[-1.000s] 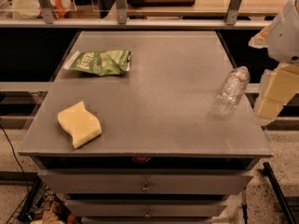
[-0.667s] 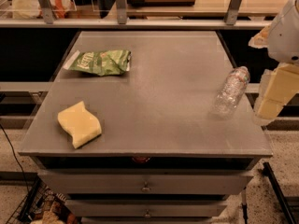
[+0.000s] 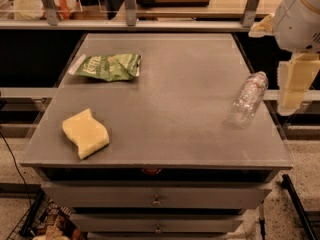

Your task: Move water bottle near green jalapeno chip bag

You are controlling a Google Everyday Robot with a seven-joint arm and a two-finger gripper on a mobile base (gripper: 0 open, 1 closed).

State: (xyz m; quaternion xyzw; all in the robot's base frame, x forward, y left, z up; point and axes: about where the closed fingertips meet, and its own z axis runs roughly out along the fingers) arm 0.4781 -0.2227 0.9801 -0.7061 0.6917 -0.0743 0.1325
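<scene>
One water bottle [image 3: 248,98] lies on its side near the right edge of the grey tabletop [image 3: 175,109], its cap end pointing toward the far right corner. Just off that edge, beside the bottle but not touching it, hangs the robot's gripper [image 3: 291,91], pale yellow under a white arm [image 3: 300,19]. It is spread wide open. The green jalapeno chip bag [image 3: 107,66] lies flat at the far left, well apart from the bottle. A yellow wavy-edged sponge [image 3: 86,133] sits at the near left. Drawers [image 3: 157,199] run below the top.
</scene>
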